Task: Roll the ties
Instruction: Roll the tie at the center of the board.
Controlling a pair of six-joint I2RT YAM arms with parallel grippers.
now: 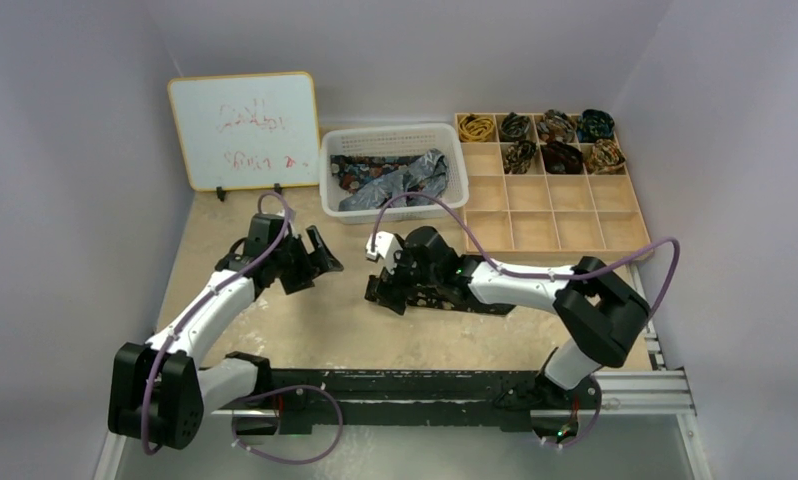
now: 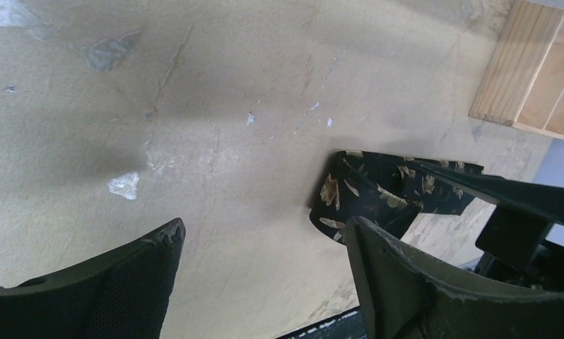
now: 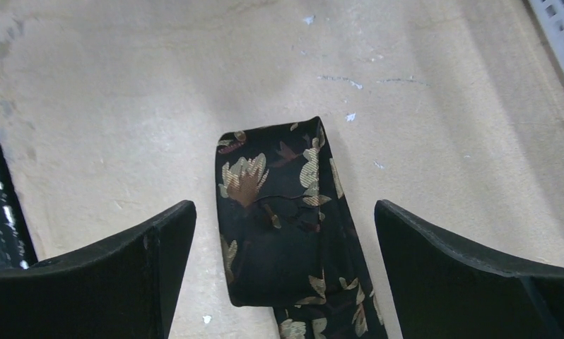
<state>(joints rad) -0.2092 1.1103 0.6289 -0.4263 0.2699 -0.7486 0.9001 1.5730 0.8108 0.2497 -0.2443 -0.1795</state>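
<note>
Plainly, the right gripper (image 3: pixel 285 210) stands wide apart and holds nothing. The tie (image 3: pixel 265 268), dark with gold-brown leaves, lies on the table (image 3: pixel 420 106) between its fingers, touching neither. The tie's end is doubled over on itself, and the rest runs out of the bottom of the right wrist view. The left gripper (image 2: pixel 265 226) is also wide apart and empty, over bare table. In its own view the tie's end shows just past one finger, and I cannot tell whether they touch. From above, both grippers hang near mid-table, tips facing each other. The right arm covers only part of the tie there, and the dark shapes under it are hard to tell from the arm. Loose ties (image 1: pixel 395 180) lie in the basket (image 1: pixel 327 190) at the back. Seven rolled ties (image 1: pixel 562 155) sit in the tray's (image 1: pixel 555 232) far compartments.
</note>
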